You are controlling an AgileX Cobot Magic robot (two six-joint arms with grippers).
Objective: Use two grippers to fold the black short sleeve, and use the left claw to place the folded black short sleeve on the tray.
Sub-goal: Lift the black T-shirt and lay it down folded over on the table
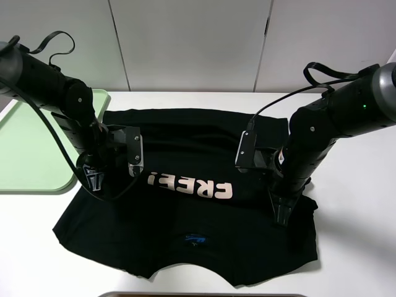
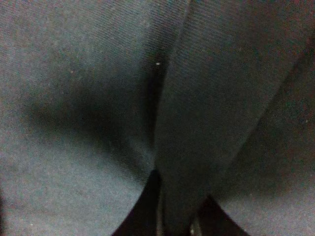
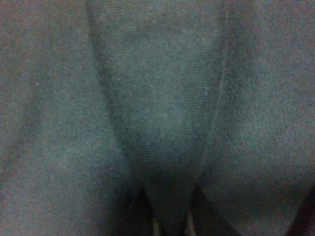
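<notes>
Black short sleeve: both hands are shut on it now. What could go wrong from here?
The left hand and right hand each pinch only a thin ridge of the black short sleeve; it may slip out on lifting. The right hand grips nearer the neck label than the left, so the fold could skew.

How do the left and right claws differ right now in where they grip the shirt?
Left claw bites the shirt near its left edge, beside the tray; right claw bites near the right edge, far from the tray. Right claw sits lower in the high view than left claw. Shared: both are shut on a pinched ridge of shirt cloth.
</notes>
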